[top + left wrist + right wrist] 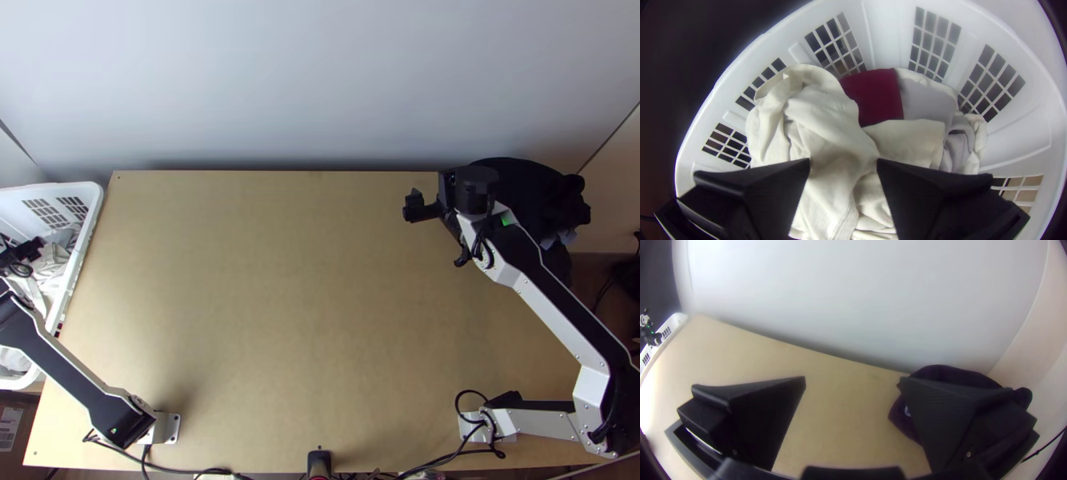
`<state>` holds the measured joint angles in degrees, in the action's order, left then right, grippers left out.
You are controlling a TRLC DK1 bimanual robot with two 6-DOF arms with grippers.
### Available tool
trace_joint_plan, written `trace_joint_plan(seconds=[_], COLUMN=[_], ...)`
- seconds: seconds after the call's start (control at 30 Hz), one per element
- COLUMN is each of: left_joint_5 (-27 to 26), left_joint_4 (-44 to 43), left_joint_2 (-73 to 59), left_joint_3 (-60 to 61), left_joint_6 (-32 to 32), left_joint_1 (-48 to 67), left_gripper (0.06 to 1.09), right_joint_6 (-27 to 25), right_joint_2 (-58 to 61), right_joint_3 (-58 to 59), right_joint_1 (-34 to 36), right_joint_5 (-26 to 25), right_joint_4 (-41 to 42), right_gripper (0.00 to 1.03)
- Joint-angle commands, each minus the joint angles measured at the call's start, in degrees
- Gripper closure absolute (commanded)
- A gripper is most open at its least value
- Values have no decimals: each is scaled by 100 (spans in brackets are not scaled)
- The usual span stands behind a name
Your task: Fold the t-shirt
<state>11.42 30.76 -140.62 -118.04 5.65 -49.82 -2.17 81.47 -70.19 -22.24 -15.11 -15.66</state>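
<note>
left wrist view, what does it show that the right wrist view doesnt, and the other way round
Left wrist view: dark red cloth, cream cloth and greyish cloth, heaped together.
Right wrist view: wooden table, pale wall and bunched dark cloth by the wall.
Both: white basket, and the view's own open gripper: left gripper, then right gripper.

A basket [94,194] stands at the left edge of the table [280,280], clothes [827,115] in it; a cloth bundle [524,180] lies at the far right corner.
</note>
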Motion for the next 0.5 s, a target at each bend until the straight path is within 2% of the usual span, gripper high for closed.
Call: trace_joint_plan(seconds=[0.0,0.23,0.47], left_joint_5=[-79,-79,-219], left_joint_4=[-35,0,220], left_joint_2=[-89,-124,614], left_joint_3=[-228,-378,-378], left_joint_6=[-29,6,-99], left_joint_1=[-1,-80,-71], left_gripper=[104,105,105], right_joint_6=[-20,-29,7], right_joint_2=[0,-9,-9], right_joint_3=[173,217,243], right_joint_1=[0,9,0], right_joint_5=[-44,-132,-185], right_joint_4=[10,10,10], right_gripper=[5,5,5])
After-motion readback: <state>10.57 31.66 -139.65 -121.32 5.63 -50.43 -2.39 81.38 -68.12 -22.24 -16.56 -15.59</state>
